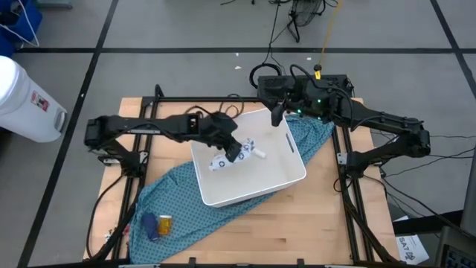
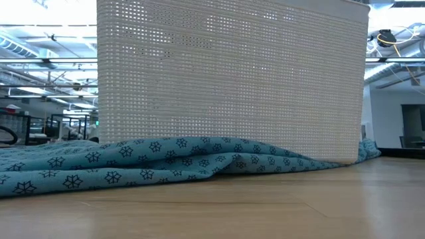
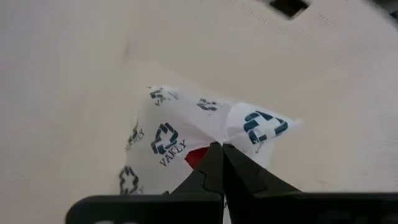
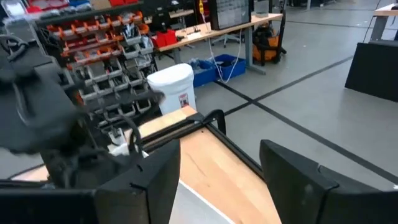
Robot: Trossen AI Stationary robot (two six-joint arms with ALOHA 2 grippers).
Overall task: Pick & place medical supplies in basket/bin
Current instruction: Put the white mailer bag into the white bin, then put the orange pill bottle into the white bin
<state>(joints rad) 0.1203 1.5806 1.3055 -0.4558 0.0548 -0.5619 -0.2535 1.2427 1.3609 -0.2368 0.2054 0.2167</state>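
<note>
The white tub (image 1: 282,182) stands on the teal cloth (image 1: 186,216); in the low view its perforated wall (image 2: 232,79) fills the picture. My left gripper (image 1: 236,151) is inside the tub, shut on a white packet (image 3: 186,140) printed with dark blue logos. My right gripper (image 1: 277,115) hangs open over the tub's far rim, touching nothing; in its wrist view its point is (image 4: 217,186). A dark blue object (image 1: 151,223) and a small orange bottle (image 1: 164,225) lie on the cloth near the table's near-left corner. The tiny white tube is not in view. My left gripper (image 3: 222,152) pinches the white packet between its two fingertips at a crumpled fold (image 3: 214,138) near its middle, beside a red patch (image 3: 196,157). The fingers come from above, pointing down into the tub. Whether the packet rests on the tub's floor, I cannot tell.
A white cylindrical container with a red label (image 1: 26,97) stands on the floor beyond the table's left side. Black frame rails (image 1: 141,160) run along the table's left, right and far edges. Bare wood (image 1: 297,231) lies near and right of the tub.
</note>
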